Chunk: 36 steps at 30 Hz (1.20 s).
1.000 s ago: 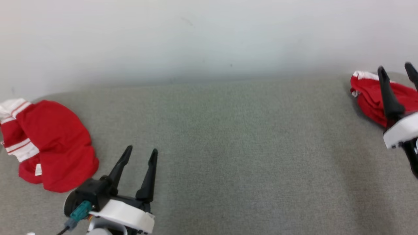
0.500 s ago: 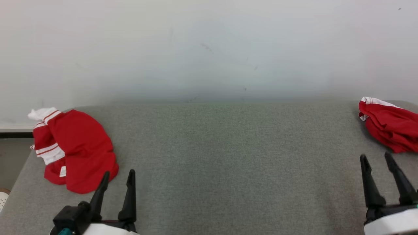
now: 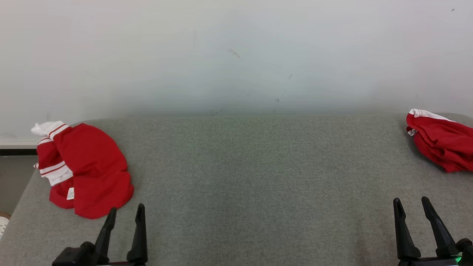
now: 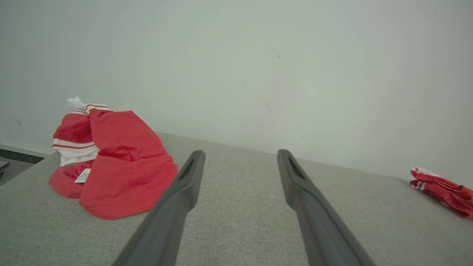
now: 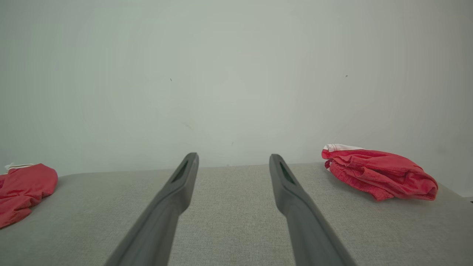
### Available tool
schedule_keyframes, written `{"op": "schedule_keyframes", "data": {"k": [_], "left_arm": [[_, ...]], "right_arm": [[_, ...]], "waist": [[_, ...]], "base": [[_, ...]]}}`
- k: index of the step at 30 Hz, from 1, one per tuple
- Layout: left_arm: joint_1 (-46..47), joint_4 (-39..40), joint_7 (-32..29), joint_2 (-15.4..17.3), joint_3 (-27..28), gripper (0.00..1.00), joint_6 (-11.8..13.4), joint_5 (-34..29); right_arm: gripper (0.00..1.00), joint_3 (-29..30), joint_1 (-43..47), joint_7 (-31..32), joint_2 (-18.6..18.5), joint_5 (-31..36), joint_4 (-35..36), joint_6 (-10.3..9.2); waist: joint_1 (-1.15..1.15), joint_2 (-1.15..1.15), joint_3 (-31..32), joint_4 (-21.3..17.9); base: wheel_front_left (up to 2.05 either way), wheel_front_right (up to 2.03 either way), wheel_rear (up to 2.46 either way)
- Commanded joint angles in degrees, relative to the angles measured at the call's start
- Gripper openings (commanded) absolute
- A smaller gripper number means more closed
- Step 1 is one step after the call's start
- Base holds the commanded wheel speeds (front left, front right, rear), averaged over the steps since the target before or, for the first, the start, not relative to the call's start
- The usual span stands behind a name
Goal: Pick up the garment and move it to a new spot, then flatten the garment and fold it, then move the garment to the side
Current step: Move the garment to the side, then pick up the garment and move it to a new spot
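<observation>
Risk: the crumpled garment point(image 3: 88, 173), soft red knit with white striped trim, lies heaped at the left end of the grey woven surface point(image 3: 258, 177), so I may pinch several layers at once. My left end effector point(image 3: 126, 208), just beside it, and my right end effector point(image 3: 411, 200) are both released and empty. At far right, a second red bundle point(image 3: 439, 144) invites wrong selection.

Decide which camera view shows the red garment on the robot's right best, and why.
The right wrist view: the red garment lies whole and large, folds and white trim clear. In the head view the picture's right edge cuts the garment off; in the left wrist view the garment is small, distant and clipped.
</observation>
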<state>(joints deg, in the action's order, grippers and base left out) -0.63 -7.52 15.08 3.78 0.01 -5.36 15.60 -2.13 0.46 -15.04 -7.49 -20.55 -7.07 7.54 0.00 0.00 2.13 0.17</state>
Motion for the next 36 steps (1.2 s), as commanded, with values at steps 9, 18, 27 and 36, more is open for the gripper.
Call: {"op": "schedule_keyframes", "data": {"k": [9, 18, 27, 36], "left_arm": [[0.91, -0.78, 0.11, -0.59, 1.06, 1.00, -1.25, -1.69], [1.64, -1.86, 0.09, -0.70, 1.68, 1.00, -1.58, -3.21], [2.91, -3.29, 0.08, -0.76, 1.99, 1.00, -1.01, -4.16], [3.89, -5.03, 0.08, -0.75, 2.43, 1.00, -1.00, -5.14]], "right_arm": [[1.00, -1.03, -0.67, 0.35, 1.08, -0.38, 0.21, -0.11], [1.00, -3.65, -1.47, 0.25, 1.31, -1.71, -0.25, -0.11], [1.00, -7.57, -2.56, -0.05, 2.14, -2.71, -2.29, -0.11], [1.00, -10.44, -3.83, -0.15, 2.54, -3.68, -3.98, -0.11]], "waist": [[0.00, 0.00, -0.35, -0.31], [0.00, 0.00, -0.19, 3.16], [0.00, 0.00, 0.63, 11.86], [0.00, 0.00, 0.77, 19.22]], "base": [[0.00, 0.00, 0.00], [0.00, 0.00, 0.00], [0.00, 0.00, 0.00], [0.00, 0.00, 0.00]]}}
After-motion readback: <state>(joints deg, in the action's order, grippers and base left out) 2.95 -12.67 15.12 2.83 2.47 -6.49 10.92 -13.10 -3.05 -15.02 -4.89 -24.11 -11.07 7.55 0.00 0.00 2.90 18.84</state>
